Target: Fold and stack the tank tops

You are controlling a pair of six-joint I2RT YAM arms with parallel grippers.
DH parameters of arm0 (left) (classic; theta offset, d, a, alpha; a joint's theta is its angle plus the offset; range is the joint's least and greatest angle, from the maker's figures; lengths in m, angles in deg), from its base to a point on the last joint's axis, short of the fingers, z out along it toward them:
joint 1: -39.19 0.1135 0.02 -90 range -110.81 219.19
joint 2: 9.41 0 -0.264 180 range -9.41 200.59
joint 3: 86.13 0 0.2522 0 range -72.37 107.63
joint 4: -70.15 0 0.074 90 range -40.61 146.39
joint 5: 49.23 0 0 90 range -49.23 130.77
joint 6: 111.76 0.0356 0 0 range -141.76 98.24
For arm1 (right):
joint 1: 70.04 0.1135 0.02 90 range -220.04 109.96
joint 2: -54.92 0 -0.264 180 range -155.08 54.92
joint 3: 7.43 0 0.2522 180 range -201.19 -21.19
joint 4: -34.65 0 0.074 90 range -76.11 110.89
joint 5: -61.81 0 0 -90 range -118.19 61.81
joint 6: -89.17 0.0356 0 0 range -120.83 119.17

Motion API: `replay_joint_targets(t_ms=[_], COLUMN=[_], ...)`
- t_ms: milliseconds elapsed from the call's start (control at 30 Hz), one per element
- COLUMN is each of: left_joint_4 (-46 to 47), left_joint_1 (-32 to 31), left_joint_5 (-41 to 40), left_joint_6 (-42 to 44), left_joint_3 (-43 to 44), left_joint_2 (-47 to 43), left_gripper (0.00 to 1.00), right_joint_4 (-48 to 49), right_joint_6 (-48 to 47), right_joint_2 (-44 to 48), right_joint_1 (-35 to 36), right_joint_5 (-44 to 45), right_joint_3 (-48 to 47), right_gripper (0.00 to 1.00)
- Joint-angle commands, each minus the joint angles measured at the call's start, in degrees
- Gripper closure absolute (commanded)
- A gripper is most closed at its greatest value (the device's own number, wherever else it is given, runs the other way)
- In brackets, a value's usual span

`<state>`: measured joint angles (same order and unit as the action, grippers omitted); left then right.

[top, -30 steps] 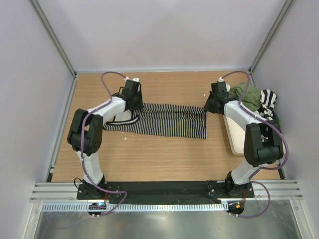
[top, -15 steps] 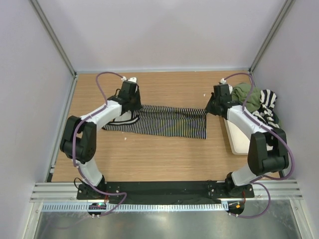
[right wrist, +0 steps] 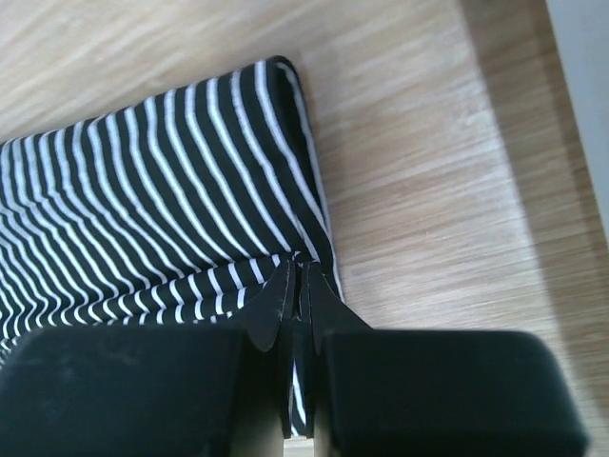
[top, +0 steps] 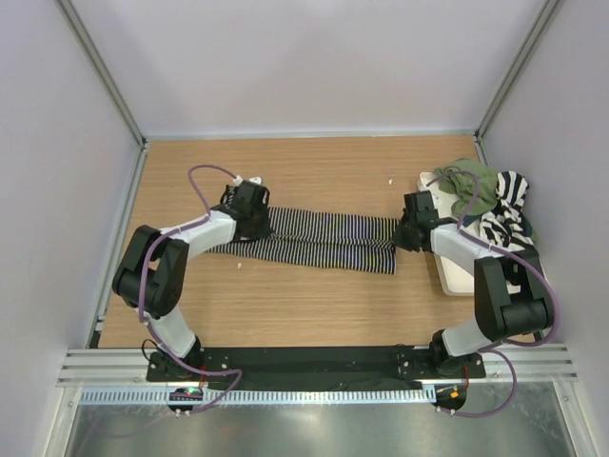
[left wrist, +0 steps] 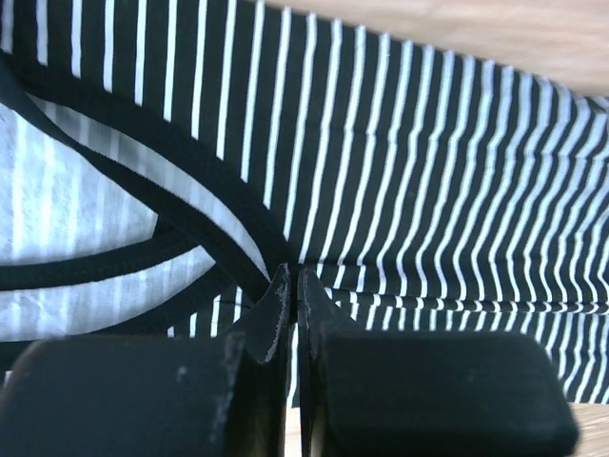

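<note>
The pinstriped tank top (top: 324, 240) lies as a long narrow band across the middle of the table, doubled over lengthwise. My left gripper (top: 255, 221) is shut on its cloth at the strap end; in the left wrist view the gripper (left wrist: 290, 276) pinches the striped cloth (left wrist: 428, 190) beside the black armhole trim. My right gripper (top: 407, 235) is shut on the hem end; in the right wrist view the gripper (right wrist: 297, 267) holds the folded corner of the cloth (right wrist: 143, 190). The olive green top (top: 471, 186) and the broad-striped top (top: 504, 205) lie bunched at the far right.
A cream tray (top: 452, 271) lies along the right edge, partly under the bunched tops and the right arm. Grey walls with metal posts close in the table on three sides. Bare wood shows in front of and behind the striped top.
Both grippers have moved toward the near edge, carrying the top's far edge with them. The top now lies narrower and closer to me.
</note>
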<state>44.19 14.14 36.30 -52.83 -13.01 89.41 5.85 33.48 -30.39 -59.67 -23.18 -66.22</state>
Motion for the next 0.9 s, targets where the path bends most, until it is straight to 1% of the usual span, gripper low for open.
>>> replay_joint_targets(t_ms=[0,100,133,200,233,367,400,433,500,567,600,667,700,767,833,867], left_joint_4=[1.2,1.5,1.7,2.3,2.4,3.2,3.3,3.5,3.9,4.1,4.2,4.3,4.3,4.2,4.2,4.2], left_joint_1=[0.3,0.3,0.3,0.2,0.1,-0.3,-0.3,-0.5,-0.7,-0.7,-0.7,-0.7,-0.8,-0.7,-0.7,-0.6], left_joint_5=[-2.0,-1.2,-1.1,-0.9,-1.0,-1.6,-2.0,-2.2,-2.5,-3.1,-3.3,-3.5,-3.4,-3.8,-4.9,-7.0], left_joint_6=[-4.1,-4.6,-4.8,-5.0,-5.0,-5.0,-5.0,-5.1,-5.1,-5.3,-5.3,-5.2,-5.1,-5.1,-5.2,-5.1], left_joint_3=[-3.3,-4.2,-4.4,-4.9,-4.9,-5.6,-5.8,-6.0,-6.6,-7.0,-7.1,-7.1,-7.2,-7.6,-8.2,-8.3], left_joint_2=[-0.8,0.3,0.7,0.4,0.1,-1.5,-2.6,-3.3,-5.4,-6.8,-7.7,-9.6,-10.1,-11.5,-12.6,-12.7], left_gripper=[1.0,1.0,1.0,1.0,1.0,0.97,0.95,0.91,0.86,0.82,0.77,0.7,0.65,0.6,0.57,0.54], right_joint_4=[3.5,3.8,3.7,3.8,3.9,4.2,4.1,4.0,3.4,2.7,2.3,2.4,2.6,3.6,4.2,4.5], right_joint_6=[2.4,3.3,3.4,3.6,3.1,0.8,0.1,-0.6,-2.0,-2.2,-2.2,-2.2,-2.1,-1.9,-1.3,-0.9], right_joint_2=[-0.4,-0.2,0.4,1.8,4.1,10.2,11.1,11.9,13.0,12.4,12.0,10.7,10.2,8.0,5.6,3.0], right_joint_1=[0.0,0.0,0.0,-0.1,0.0,0.3,1.7,2.2,4.0,5.2,5.5,6.9,7.4,7.8,7.8,7.8], right_joint_5=[3.5,4.1,4.5,5.2,5.8,7.5,8.0,8.4,8.7,8.5,8.5,8.5,8.3,7.4,5.9,5.0], right_joint_3=[1.5,2.7,2.8,3.5,3.9,4.7,4.3,3.9,2.5,0.7,0.0,-0.9,-1.6,-1.9,-2.2,-2.5], right_gripper=[0.95,0.88,0.84,0.72,0.65,0.58,0.56,0.54,0.55,0.57,0.59,0.62,0.63,0.64,0.72,0.81])
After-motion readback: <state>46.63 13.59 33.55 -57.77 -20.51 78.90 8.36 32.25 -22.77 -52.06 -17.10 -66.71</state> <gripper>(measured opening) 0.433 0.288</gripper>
